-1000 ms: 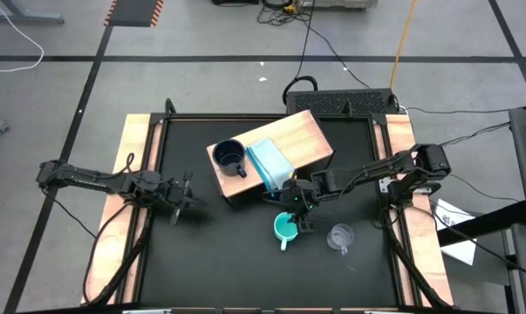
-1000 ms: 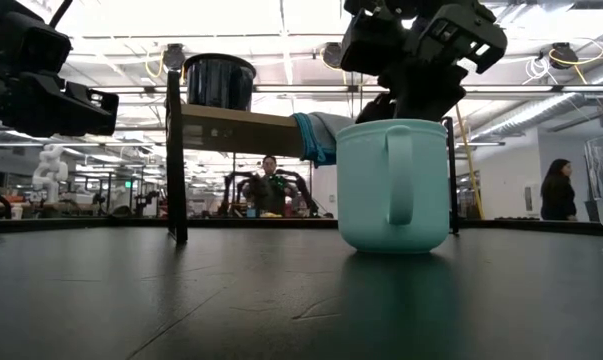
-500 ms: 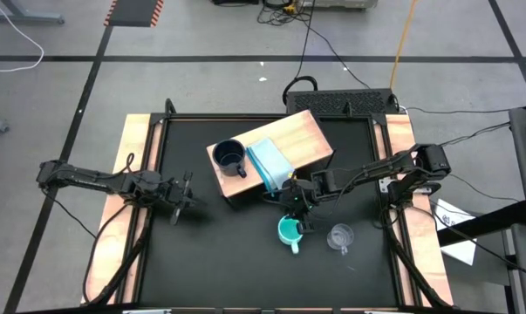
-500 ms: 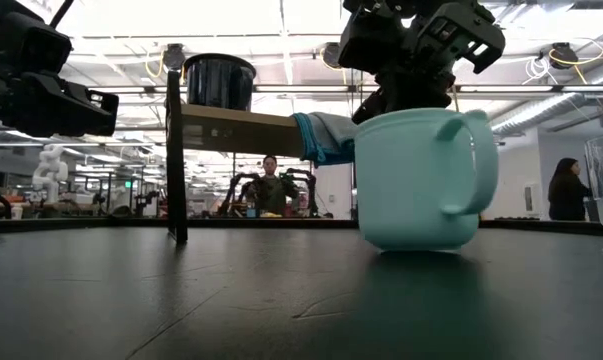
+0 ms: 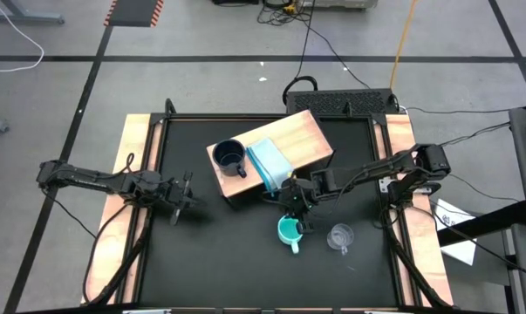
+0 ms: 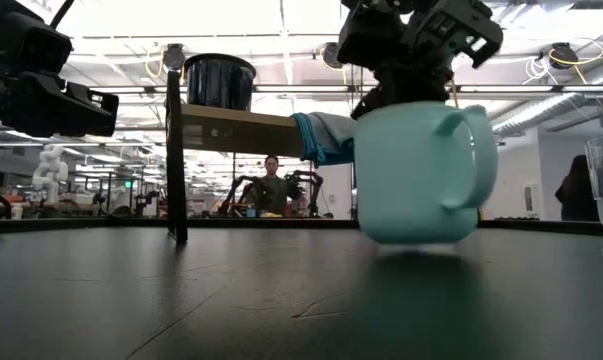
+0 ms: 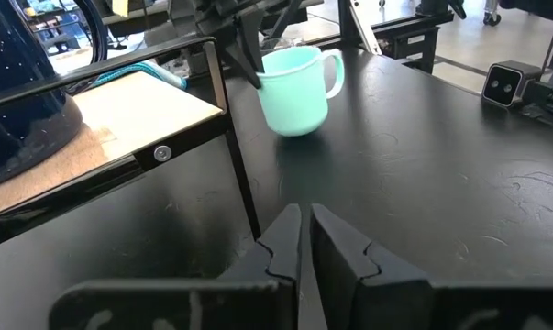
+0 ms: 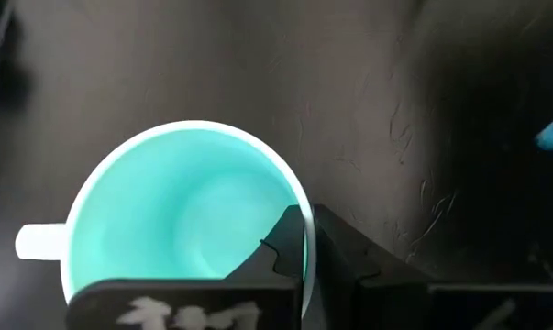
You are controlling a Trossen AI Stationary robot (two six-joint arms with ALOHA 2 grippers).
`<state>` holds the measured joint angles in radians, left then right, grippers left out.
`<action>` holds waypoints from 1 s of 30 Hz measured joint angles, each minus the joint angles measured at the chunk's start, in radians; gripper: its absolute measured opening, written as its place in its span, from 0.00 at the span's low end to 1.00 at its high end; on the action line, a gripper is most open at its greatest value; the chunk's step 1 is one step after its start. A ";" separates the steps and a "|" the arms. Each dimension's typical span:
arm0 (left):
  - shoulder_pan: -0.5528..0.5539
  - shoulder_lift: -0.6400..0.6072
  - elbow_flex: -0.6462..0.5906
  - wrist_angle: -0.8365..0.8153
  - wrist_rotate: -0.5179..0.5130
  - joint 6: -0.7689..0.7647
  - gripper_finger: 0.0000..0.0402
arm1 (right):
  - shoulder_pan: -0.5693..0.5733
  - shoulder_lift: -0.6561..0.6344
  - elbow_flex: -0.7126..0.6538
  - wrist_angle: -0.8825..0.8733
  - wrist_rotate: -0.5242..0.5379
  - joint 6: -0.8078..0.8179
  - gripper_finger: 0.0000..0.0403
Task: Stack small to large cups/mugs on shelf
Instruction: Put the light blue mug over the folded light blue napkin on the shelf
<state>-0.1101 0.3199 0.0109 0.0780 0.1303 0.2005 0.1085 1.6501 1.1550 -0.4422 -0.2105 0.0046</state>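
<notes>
Right pincer (image 5: 296, 215) is clamped on the rim of the turquoise cup (image 5: 288, 231), fingers nearly together with one inside the wall and one outside, as the right wrist view shows. The low view has the cup (image 6: 421, 172) tipped, its base just clear of the black bench (image 5: 228, 262), handle away from the shelf. The shelf (image 5: 290, 144) sits just beside it toward the back, with the dark navy mug (image 5: 229, 157) standing near one end and a pale blue folded cloth (image 5: 269, 162) overhanging the front edge, close above the pincer. The clear glass mug (image 5: 339, 235) stands near the turquoise cup, on the side toward the right arm's base, apart from it. Left pincer (image 5: 185, 194) hangs over open bench well left of the shelf, fingers closed together and holding nothing.
</notes>
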 joint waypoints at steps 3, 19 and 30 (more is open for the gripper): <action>0.000 0.000 0.000 0.000 0.000 0.000 0.08 | 0.003 -0.008 0.024 0.001 0.000 -0.005 0.00; 0.000 0.001 0.000 -0.008 0.000 -0.029 0.08 | 0.010 -0.208 -0.010 0.044 -0.001 -0.078 0.00; 0.000 0.001 0.000 -0.008 0.000 -0.027 0.08 | 0.003 -0.332 -0.182 0.164 0.000 -0.070 0.00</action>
<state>-0.1101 0.3206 0.0109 0.0696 0.1303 0.1734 0.1120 1.3182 0.9730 -0.2784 -0.2108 -0.0651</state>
